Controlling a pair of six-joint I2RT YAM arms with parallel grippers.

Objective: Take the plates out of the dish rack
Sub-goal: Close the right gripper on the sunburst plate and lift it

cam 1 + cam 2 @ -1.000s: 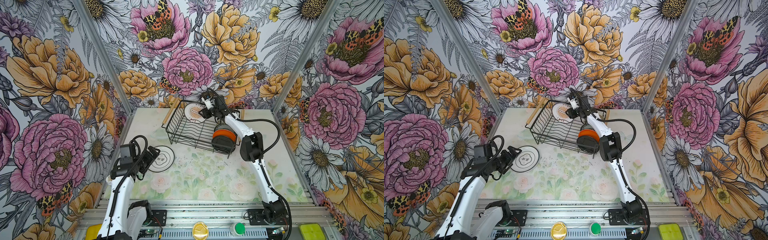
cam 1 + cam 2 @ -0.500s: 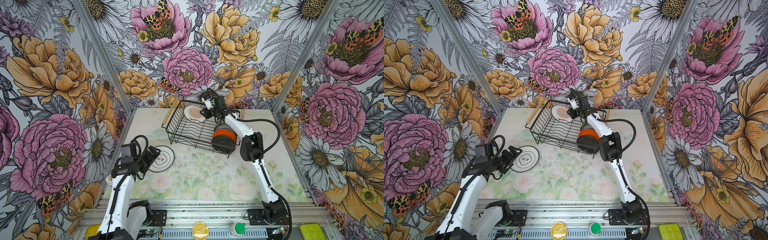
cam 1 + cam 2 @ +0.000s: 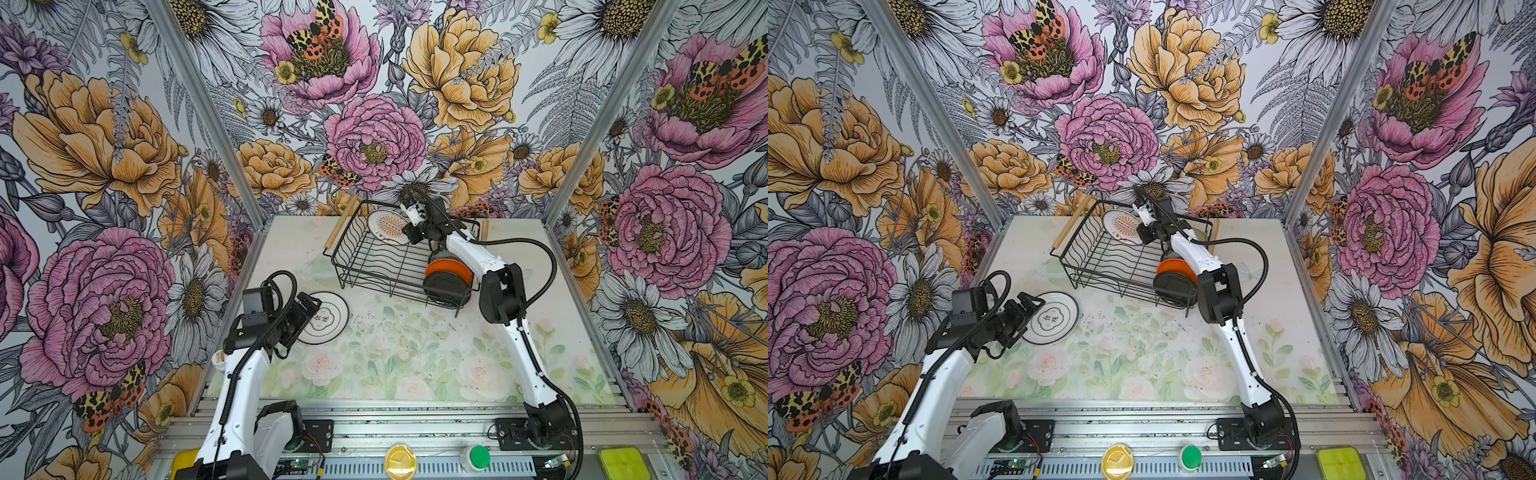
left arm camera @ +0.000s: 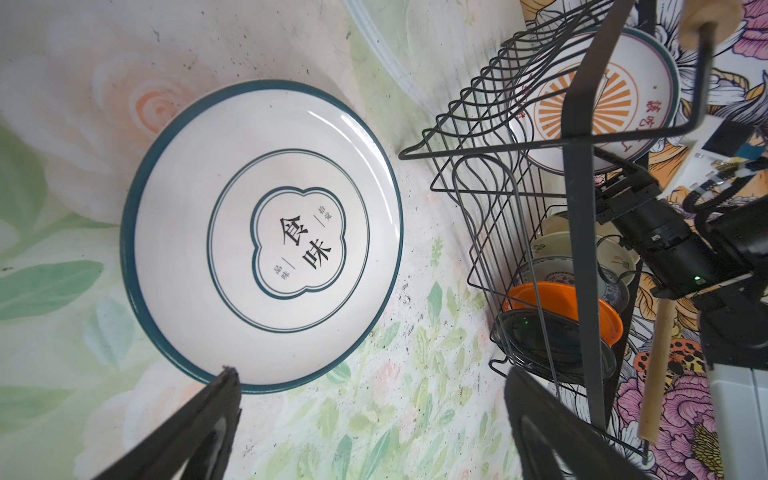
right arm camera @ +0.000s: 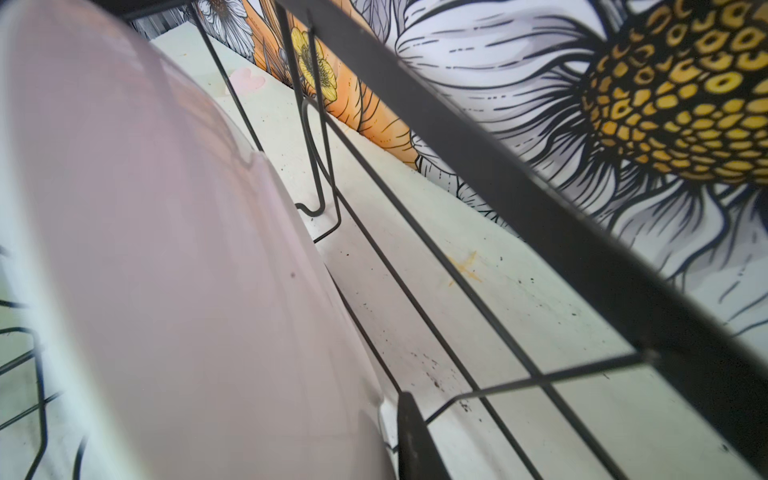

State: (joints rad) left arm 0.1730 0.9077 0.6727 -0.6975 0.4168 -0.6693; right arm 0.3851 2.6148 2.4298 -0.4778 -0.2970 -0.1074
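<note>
Not much moves across this last second, and that is the news. Your right claw (image 3: 408, 230) stays parked at the far end of the black wire dish rack (image 3: 374, 266), on the rim of the white round plate with the orange sunburst print (image 3: 388, 226). No lift has begun, so this looks like the grasp stage.

In the right wrist view one finger (image 5: 409, 432) sits tight behind the plate's pale back. The other is hidden, so I cannot tell if the claw is pinching yet.

Your left claw (image 4: 372, 374) still hangs spread wide and empty beside the teal-rimmed white plate (image 4: 262, 237), which lies flat on the floral surface (image 3: 415, 353). That one counts as unloaded.

The sunburst plate stands on edge, leaning slightly. Its printed face is turned towards the near left, its back to the wall. Being round, it has no long axis. The rack's seems to run between its wooden handles, skewed across the surface.

The orange plate (image 3: 448, 266), the black plate (image 3: 446, 286) and others wait at the near right end.
</note>
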